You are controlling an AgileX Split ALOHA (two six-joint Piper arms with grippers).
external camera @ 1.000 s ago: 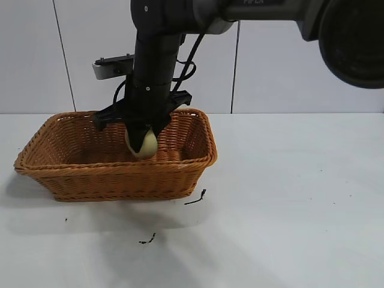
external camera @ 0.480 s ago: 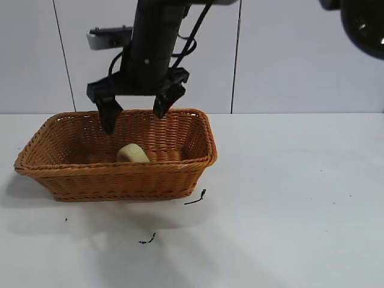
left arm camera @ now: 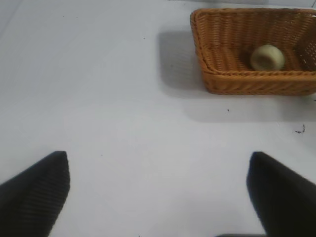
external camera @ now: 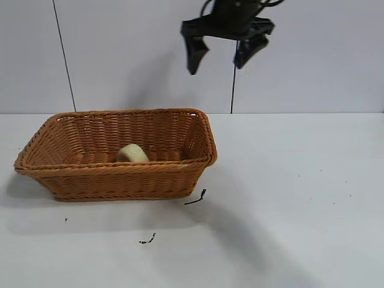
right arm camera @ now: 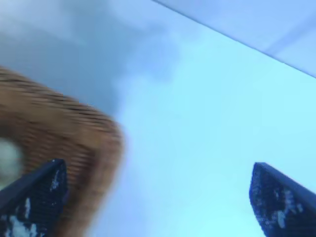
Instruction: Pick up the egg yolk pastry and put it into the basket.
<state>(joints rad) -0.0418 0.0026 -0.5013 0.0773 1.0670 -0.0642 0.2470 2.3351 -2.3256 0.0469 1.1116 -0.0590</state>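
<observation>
Worktop (external camera: pixel 300 198): one white surface, carrying the basket and a few small dark scraps in front of it.

Basket (external camera: pixel 90 180): one, woven, orange-brown; it is my landmark for everything below. It stands flat on the worktop, nothing leaning on its rim.

My right jaws (external camera: pixel 223 53): one set, high above the basket and off past its right end, spread wide and gripping nothing. From my right wrist I see both tips far apart, with only the basket's corner and bare worktop beneath them.

My left jaws (left arm camera: pixel 158 197): one set, also spread with nothing between the tips, parked well away from the basket. From that wrist the basket sits far off, across open worktop.

Egg yolk pastry (external camera: pixel 132 153): one, pale yellow-green, lying on the basket's floor near the front wall, about midway along its length. It appears tipped on its side, the dimple turned outward in the left wrist view (left arm camera: pixel 267 57). Nothing touches it.

Dark scraps (external camera: pixel 197 198): two that I can count, one just off the basket's front right corner, another farther forward.

Progress: I judge the task done, since the pastry is inside and let go. All that seems left is taking my right arm clear.
</observation>
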